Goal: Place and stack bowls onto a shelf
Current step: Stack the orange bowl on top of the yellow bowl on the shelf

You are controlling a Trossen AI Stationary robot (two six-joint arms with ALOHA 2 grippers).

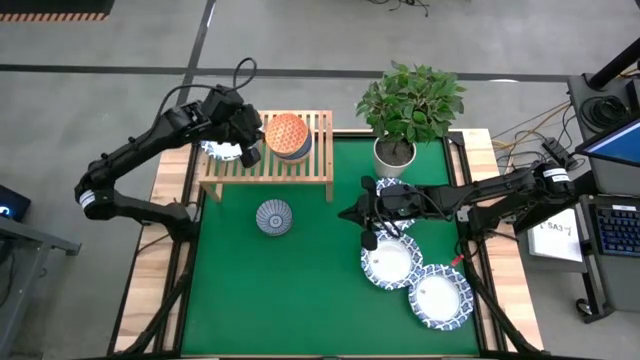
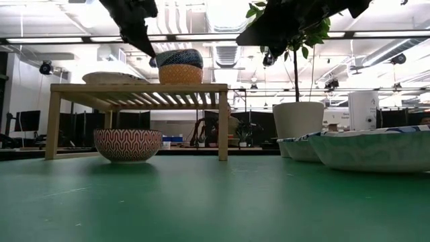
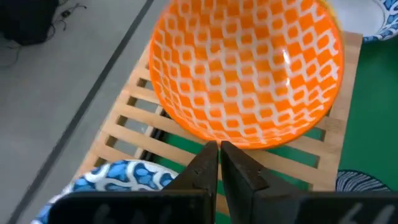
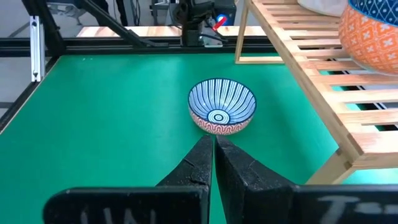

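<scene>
High view shows the orange bowl (image 1: 286,134) sitting on the shelf (image 1: 318,172), apparently nested on another small bowl, with a wide white bowl (image 1: 214,150) at its 9 o'clock. The left gripper (image 1: 250,152) hangs just beside the orange bowl at 8 o'clock, fingers pressed together, holding nothing. The right gripper (image 1: 350,213), likewise closed and empty, hovers above the mat; the striped bowl (image 1: 274,217) lies well apart at its 9 o'clock. To fetch it well, I would spread the fingers before descending and pinch the rim squarely
</scene>
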